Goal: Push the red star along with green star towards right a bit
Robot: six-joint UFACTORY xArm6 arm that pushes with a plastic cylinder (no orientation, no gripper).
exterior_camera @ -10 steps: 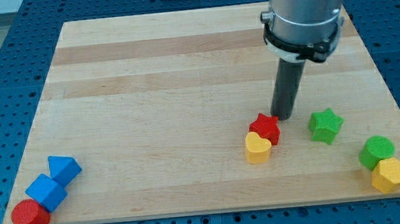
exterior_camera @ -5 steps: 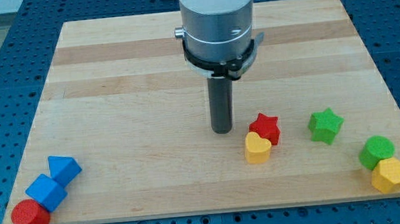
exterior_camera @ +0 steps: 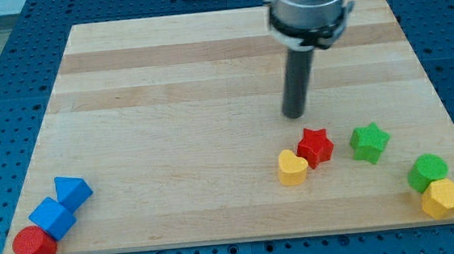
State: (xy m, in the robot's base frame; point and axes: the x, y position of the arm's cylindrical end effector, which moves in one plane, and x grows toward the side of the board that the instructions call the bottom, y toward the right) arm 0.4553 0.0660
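Observation:
The red star [exterior_camera: 315, 146] lies on the wooden board [exterior_camera: 169, 107] right of centre, near the view's bottom. The green star [exterior_camera: 369, 142] lies a short gap to its right, apart from it. A yellow heart [exterior_camera: 292, 167] touches the red star's lower left side. My tip [exterior_camera: 294, 114] rests on the board just above and slightly left of the red star, not touching it.
A green cylinder [exterior_camera: 427, 171] and a yellow hexagon [exterior_camera: 442, 198] sit together at the bottom right corner. A blue triangle [exterior_camera: 72, 190], a blue cube [exterior_camera: 51, 217] and a red cylinder [exterior_camera: 34, 244] cluster at the bottom left corner.
The red star has shifted right, nearer the green star and off the yellow heart's top. My tip went from left of the red star to above it, further up the view.

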